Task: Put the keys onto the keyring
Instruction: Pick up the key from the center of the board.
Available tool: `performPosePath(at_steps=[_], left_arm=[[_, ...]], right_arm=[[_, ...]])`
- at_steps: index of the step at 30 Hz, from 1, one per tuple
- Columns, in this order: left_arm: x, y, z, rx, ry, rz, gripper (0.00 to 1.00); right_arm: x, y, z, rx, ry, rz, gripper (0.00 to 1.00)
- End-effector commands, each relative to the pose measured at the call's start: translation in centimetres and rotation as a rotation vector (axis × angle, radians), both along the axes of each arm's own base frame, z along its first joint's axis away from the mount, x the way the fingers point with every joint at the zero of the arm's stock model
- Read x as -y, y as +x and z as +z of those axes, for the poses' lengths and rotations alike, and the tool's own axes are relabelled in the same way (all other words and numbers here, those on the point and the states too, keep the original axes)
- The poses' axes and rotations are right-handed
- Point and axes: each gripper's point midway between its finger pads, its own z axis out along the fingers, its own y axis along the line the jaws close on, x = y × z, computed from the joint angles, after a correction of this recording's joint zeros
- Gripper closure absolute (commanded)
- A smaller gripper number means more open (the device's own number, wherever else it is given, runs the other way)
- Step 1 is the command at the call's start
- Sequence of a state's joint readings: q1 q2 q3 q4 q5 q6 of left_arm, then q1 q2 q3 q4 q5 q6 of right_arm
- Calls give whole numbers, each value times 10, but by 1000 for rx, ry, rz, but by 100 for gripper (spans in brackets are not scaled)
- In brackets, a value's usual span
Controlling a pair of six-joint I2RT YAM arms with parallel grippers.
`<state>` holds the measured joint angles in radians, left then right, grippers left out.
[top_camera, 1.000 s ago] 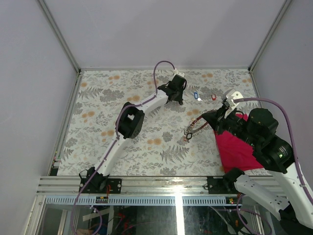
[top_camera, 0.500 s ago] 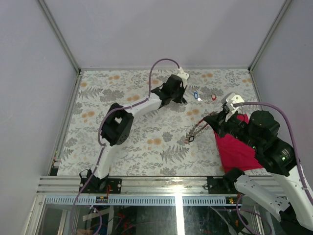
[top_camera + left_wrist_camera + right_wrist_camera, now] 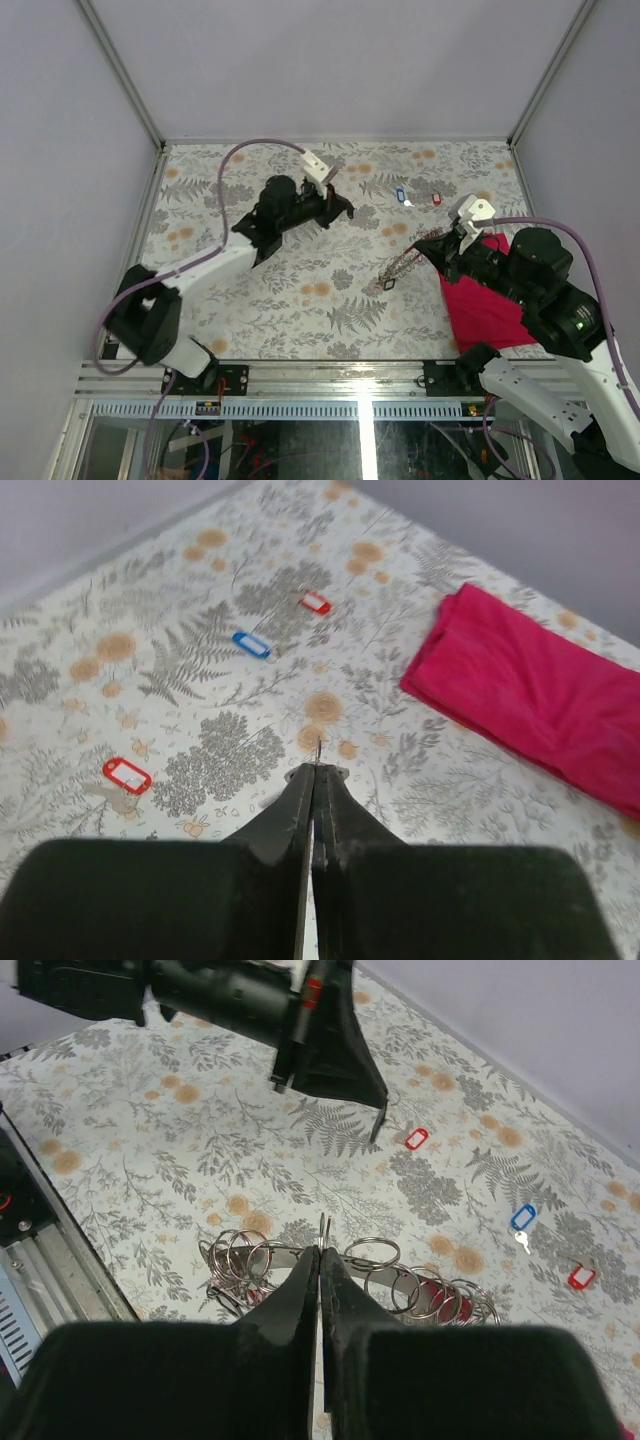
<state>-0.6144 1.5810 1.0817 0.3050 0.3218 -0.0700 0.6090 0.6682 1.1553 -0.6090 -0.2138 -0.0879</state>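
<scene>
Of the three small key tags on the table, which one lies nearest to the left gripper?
The lone red tag, just beside the left gripper. The blue tag and the other red tag lie close together, farther off.

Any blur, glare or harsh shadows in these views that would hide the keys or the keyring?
Top external: even, soft light, no glare, but the keys are mere specks. Left wrist: table blurred toward the edges, own left gripper a blurred dark mass. Right wrist: keyring crisp, right gripper out of focus.
</scene>
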Motion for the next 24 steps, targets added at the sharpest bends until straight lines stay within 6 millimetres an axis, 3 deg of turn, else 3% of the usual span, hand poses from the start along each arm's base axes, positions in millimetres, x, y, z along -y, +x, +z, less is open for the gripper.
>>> performPosePath(at_steps=[1, 6, 13, 24], left_arm=[[-17, -42, 93, 387, -157, -89, 100], [-41, -84, 115, 556, -104, -149, 100], [-44, -145, 124, 719, 27, -438, 100], [-51, -194, 177, 841, -148, -545, 100]], right_arm=[[-22, -4, 25, 99, 63, 128, 100], [-52, -13, 30, 113, 103, 306, 100], [-87, -39, 48, 126, 203, 594, 100], [-97, -50, 64, 201, 290, 707, 100]])
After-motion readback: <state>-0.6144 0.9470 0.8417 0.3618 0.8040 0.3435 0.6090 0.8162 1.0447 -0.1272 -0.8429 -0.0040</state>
